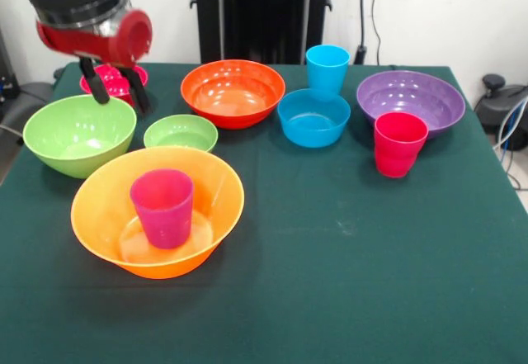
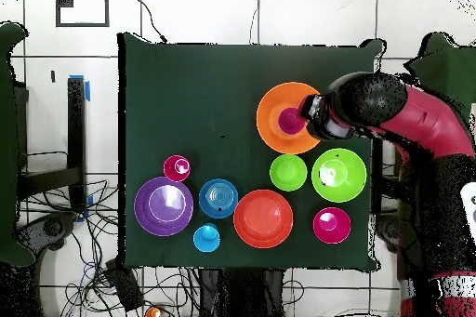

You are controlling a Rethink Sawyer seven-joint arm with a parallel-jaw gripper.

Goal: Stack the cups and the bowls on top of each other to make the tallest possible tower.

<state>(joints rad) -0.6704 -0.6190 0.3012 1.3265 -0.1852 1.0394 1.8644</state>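
A purple-magenta cup [image 1: 162,207] stands upright inside the large orange bowl [image 1: 99,207] at the near left; both also show in the overhead view, the cup [image 2: 291,121] inside the bowl [image 2: 270,109]. My gripper [image 1: 115,87] is open and empty at the far left. Its fingers [image 1: 96,83] hang in front of the small pink-red bowl [image 1: 124,75]. The large lime green bowl [image 1: 80,133] and the small lime green bowl [image 1: 181,132] sit between them. The red-orange bowl [image 1: 233,92], small blue bowl [image 1: 313,116], sky blue cup [image 1: 327,67], purple bowl [image 1: 410,100] and red-pink cup [image 1: 399,143] stand apart.
The green cloth table [image 1: 346,281] is bare at the near right. The robot's black pedestal [image 1: 260,13] stands behind the far edge. In the overhead view the arm [image 2: 390,109] reaches in from the right, over the orange bowl's edge.
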